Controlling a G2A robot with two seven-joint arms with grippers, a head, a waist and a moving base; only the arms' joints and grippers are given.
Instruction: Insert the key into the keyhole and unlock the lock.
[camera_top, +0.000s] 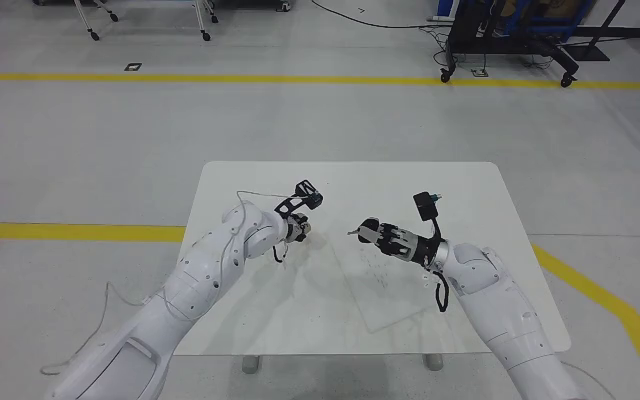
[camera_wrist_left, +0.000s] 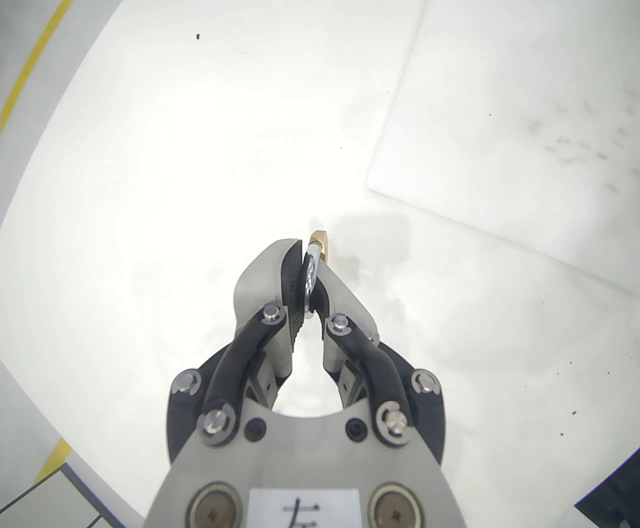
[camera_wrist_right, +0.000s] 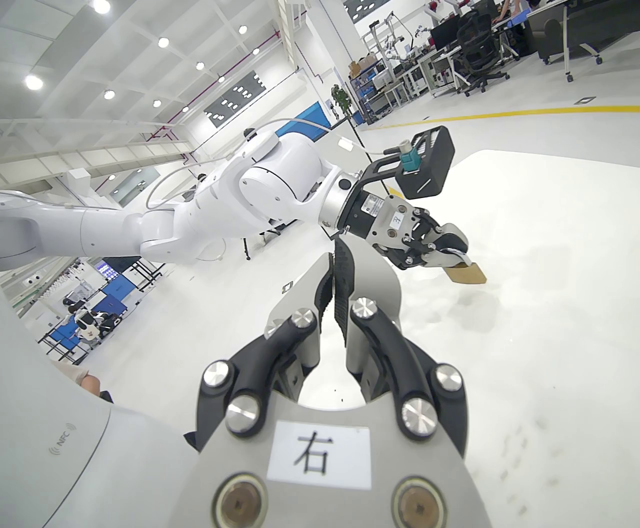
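Note:
My left gripper (camera_wrist_left: 306, 250) is shut on the silver shackle (camera_wrist_left: 309, 280) of a small brass padlock (camera_wrist_left: 318, 241), held just above the white table. In the right wrist view the padlock (camera_wrist_right: 467, 274) hangs from the left gripper (camera_wrist_right: 457, 251), its brass body pointing down towards the table. The right gripper's fingers are pressed together. In the top view a thin grey key tip (camera_top: 351, 233) juts from the right gripper (camera_top: 362, 230) towards the left gripper (camera_top: 303, 229), with a short gap between them.
A thin white sheet (camera_top: 400, 290) with dark smudges lies on the table (camera_top: 450, 190) under and in front of the right arm; its edge (camera_wrist_left: 450, 210) runs close to the padlock. Bare tabletop surrounds both grippers.

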